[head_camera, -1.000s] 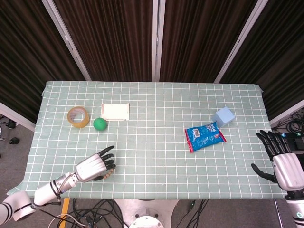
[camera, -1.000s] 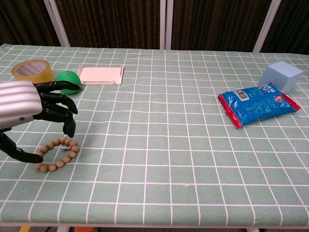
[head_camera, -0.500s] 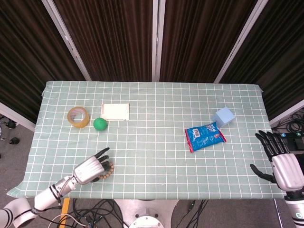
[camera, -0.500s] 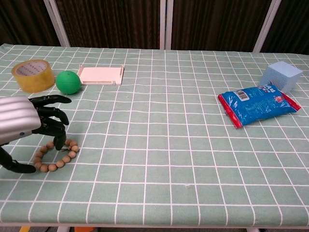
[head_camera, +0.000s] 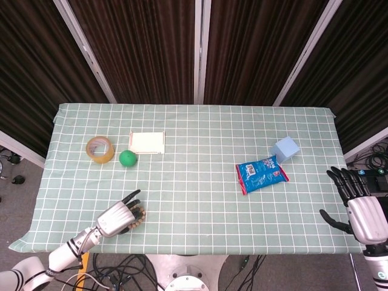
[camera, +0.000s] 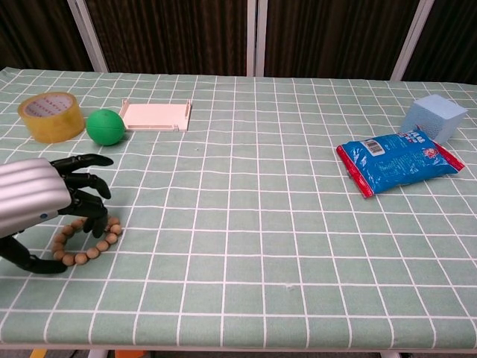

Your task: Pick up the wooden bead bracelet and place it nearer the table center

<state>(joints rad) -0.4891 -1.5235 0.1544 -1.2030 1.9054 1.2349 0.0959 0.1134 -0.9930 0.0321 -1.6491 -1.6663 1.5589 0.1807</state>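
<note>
The left robot hand (camera: 41,205) is sinking toward the table (camera: 246,216) and drawing back toward the robot's own edge; a second ago it was riding higher and further in, with its dark fingers (camera: 86,195) arched above the wooden bead bracelet (camera: 88,240). Now those fingers are curling down over the far arc of the ring and the thumb is lying along its near side, so the robot hand is bracketing the beads rather than lifting them. Whether any fingertip is actually pressing a bead I cannot tell; the bracelet is lying flat on the cloth in the same spot, partly under the palm, and nothing is raised. I judge the grasp to be closing but not yet made, with the carry toward the middle still ahead.

The right robot hand (head_camera: 359,205) is waiting off the far right edge of the table, fingers spread and holding nothing, barely shifting.

The table is wearing a pale green cloth with a white grid. Beyond the left robot hand, further from the robot, a green ball (camera: 104,127) and a roll of yellow tape (camera: 51,115) are sitting side by side, with a flat cream tray (camera: 155,115) just past the ball. Well off to its right are a blue snack bag (camera: 395,164) and a light blue cube (camera: 434,118). Dark pleated curtains (head_camera: 200,48) with pale uprights are closing off the room behind.
</note>
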